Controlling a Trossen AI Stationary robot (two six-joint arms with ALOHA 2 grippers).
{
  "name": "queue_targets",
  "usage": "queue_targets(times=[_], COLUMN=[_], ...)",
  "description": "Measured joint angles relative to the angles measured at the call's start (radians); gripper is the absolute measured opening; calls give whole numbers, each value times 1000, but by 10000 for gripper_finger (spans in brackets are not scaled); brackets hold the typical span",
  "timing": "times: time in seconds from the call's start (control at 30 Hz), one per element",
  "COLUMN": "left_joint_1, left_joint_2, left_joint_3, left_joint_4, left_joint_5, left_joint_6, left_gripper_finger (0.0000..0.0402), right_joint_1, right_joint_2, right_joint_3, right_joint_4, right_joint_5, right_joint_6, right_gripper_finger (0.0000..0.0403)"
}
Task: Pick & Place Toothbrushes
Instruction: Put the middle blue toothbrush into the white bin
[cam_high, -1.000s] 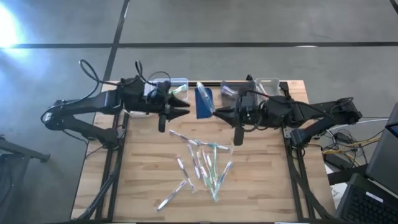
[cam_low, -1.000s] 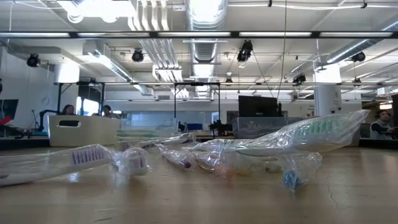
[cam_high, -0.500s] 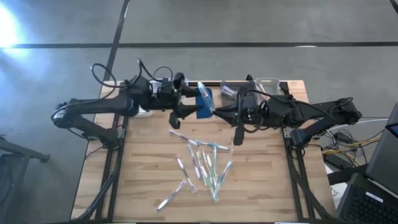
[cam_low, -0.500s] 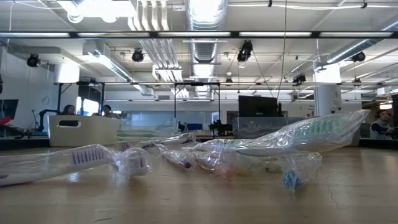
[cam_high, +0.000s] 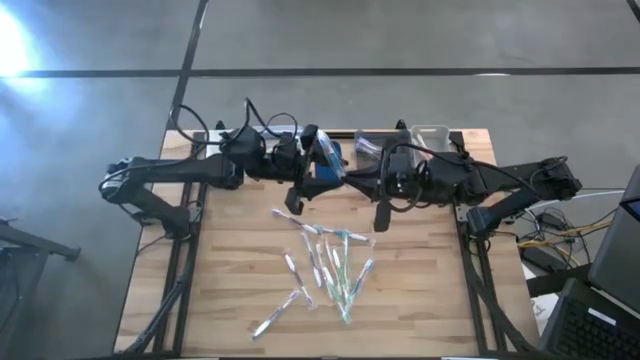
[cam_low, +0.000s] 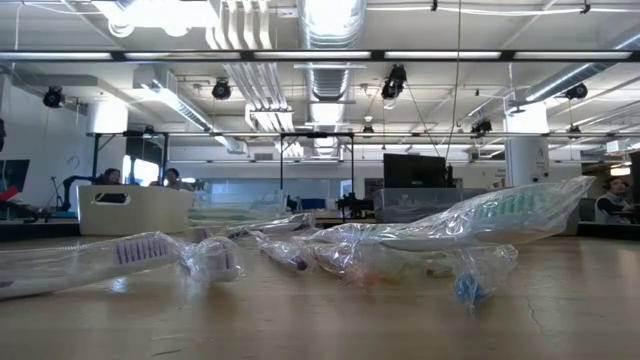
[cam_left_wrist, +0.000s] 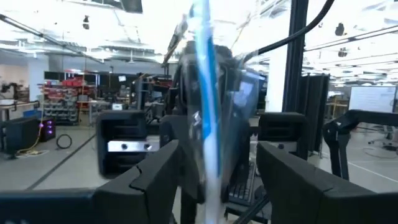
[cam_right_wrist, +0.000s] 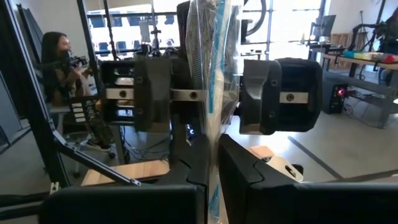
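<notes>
A clear-wrapped toothbrush (cam_right_wrist: 210, 74) with a blue and white handle stands upright in the air above the table's far middle, and my right gripper (cam_right_wrist: 214, 168) is shut on it. My left gripper (cam_left_wrist: 217, 180) is open. Its fingers (cam_right_wrist: 149, 93) stand on either side of the same toothbrush (cam_left_wrist: 205, 93), with a gap showing on both sides. In the high view the two grippers, left (cam_high: 312, 165) and right (cam_high: 347, 180), face each other over a dark blue pad (cam_high: 330, 165). Several more wrapped toothbrushes (cam_high: 325, 265) lie loose on the wooden table (cam_high: 230, 290). My right gripper pinches the toothbrush's clear wrapper (cam_right_wrist: 211, 134) between its two fingers, part way along its length. The fingers come in level from the table's right and lie across the toothbrush. It stands upright, clear of the table, and reaches above and below the fingers.
Clear bins (cam_high: 430, 135) stand along the table's far edge, one (cam_high: 368, 146) just behind my right gripper. The pile of wrapped toothbrushes (cam_low: 400, 240) fills the table's middle. People sit at desks (cam_low: 110, 178) in the room beyond.
My left gripper has gone toward the table's right, from the far left bin to the held toothbrush. It has tipped up from slanting down to roughly level and has opened wider, so that its fingers now stand on either side of the toothbrush.
</notes>
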Motion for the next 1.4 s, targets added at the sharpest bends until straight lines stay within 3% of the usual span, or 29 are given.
queue_targets(times=[0.23, 0.57, 0.77, 1.03, 1.2, 1.4], left_joint_1=[0, 0, 0, 2, 21, 53], left_joint_2=[7, 3, 3, -8, -71, -176], left_joint_3=[39, 38, 36, 36, 52, 92], left_joint_4=[3, -19, -24, -80, -337, -829], left_joint_5=[14, 12, 14, 14, -56, -333], left_joint_6=[25, 55, 54, 37, 36, 18], left_gripper_finger=[170, 26, 26, 26, 26, 26], right_joint_1=[-1, 1, 1, 0, -1, 0], right_joint_2=[0, 0, 0, -31, -97, -172], right_joint_3=[0, 0, 0, 0, 0, 0], right_joint_4=[-3, -8, -26, -70, -194, -507], right_joint_5=[0, -1, -1, -5, -8, 0], right_joint_6=[0, -5, 12, 56, 134, 381], right_gripper_finger=[13, 13, 28, 133, 193, 222])
